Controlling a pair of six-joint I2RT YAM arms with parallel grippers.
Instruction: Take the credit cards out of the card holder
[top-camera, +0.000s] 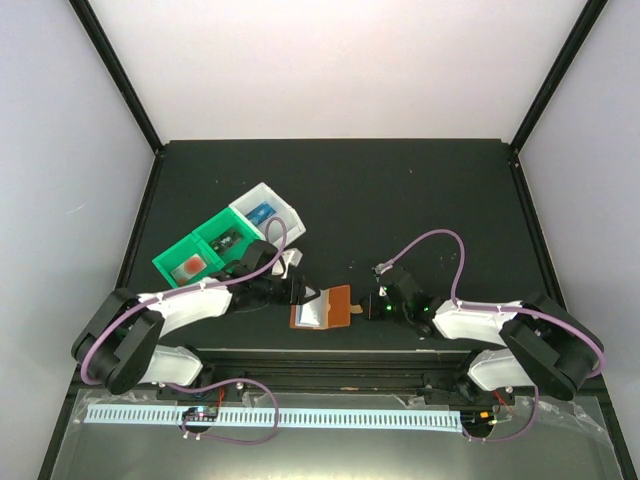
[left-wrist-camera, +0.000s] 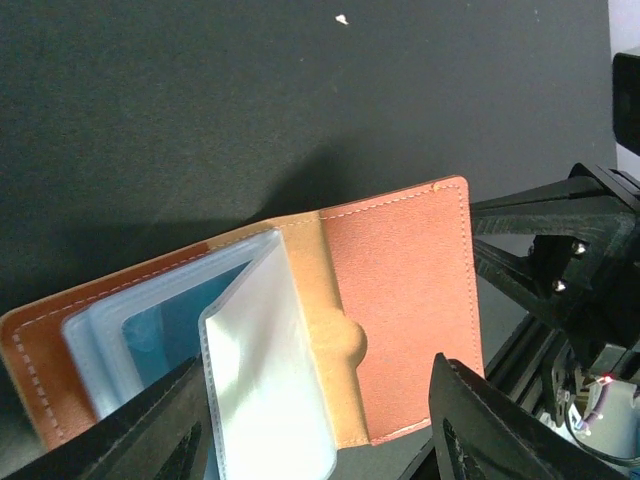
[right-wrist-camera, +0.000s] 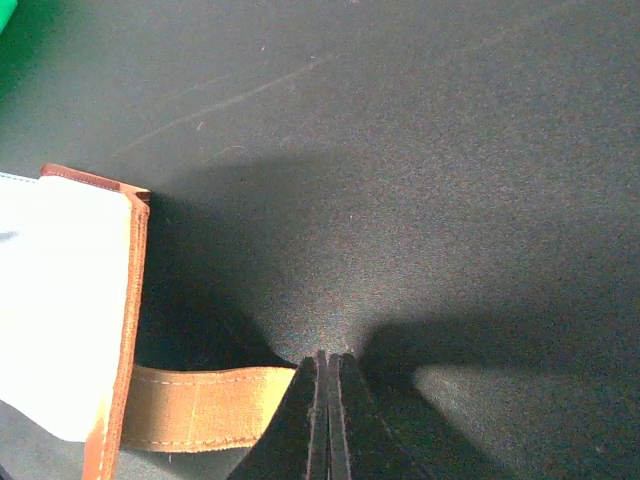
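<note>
At lower centre of the top view, the card holder lies open; left gripper jaws stand apart astride it, right gripper jaws together against its tan strap.

Left arm: glossy white shells over links, bulky rounded black joint housings, lilac cable running along outside. Right arm: same white-and-black build, second lilac cable in high arc over forearm, green indicator lights glowing at wrist. Left gripper: matte black, angular fingers with ribbed edges. Right gripper: smooth black tapered fingers. Seen from left wrist camera, its mount is black strutted frame, small silver screws, tiny red light.
</note>
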